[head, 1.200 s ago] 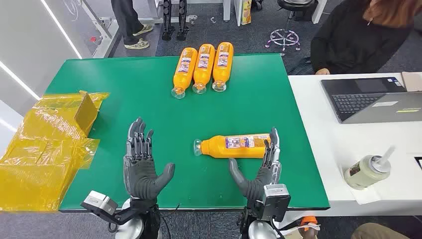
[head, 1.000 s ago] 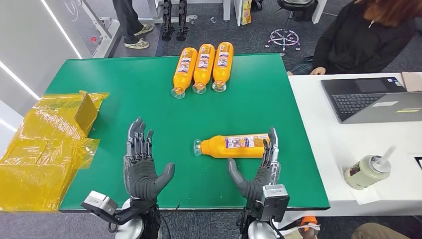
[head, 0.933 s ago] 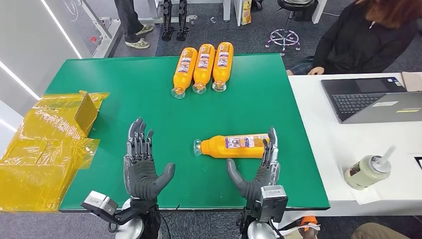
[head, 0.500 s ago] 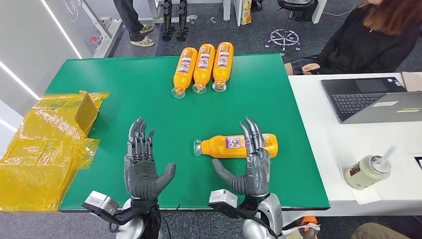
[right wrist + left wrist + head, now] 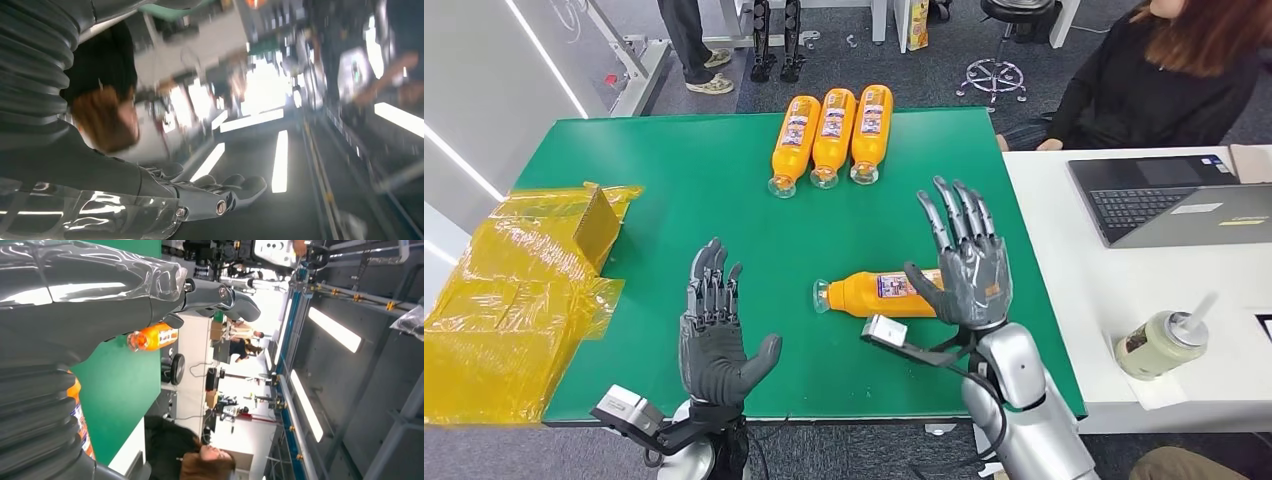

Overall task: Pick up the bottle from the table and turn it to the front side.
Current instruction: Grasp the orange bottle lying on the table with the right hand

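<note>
An orange bottle (image 5: 872,293) lies on its side on the green table (image 5: 674,190), cap end pointing left, with a label strip facing up. My right hand (image 5: 964,262) is lifted above the bottle's base end with its fingers spread; it holds nothing and hides that end. My left hand (image 5: 714,335) hovers with its back to the head camera near the table's front edge, left of the bottle, fingers apart and empty. The left wrist view shows an orange bottle (image 5: 152,337) past my left hand (image 5: 100,290). In the blurred right wrist view the right hand's fingers (image 5: 210,192) stretch out with nothing in them.
Three more orange bottles (image 5: 832,135) lie side by side at the table's far edge. Yellow wrapped packages (image 5: 514,300) crowd the left side. A white table on the right carries a laptop (image 5: 1174,200) and a lidded cup (image 5: 1159,345). A person (image 5: 1174,70) sits behind it.
My right hand has risen from the table beside the bottle's base and swung up over that end, with more of the arm now showing. The left hand has barely shifted. The bottle has not moved.
</note>
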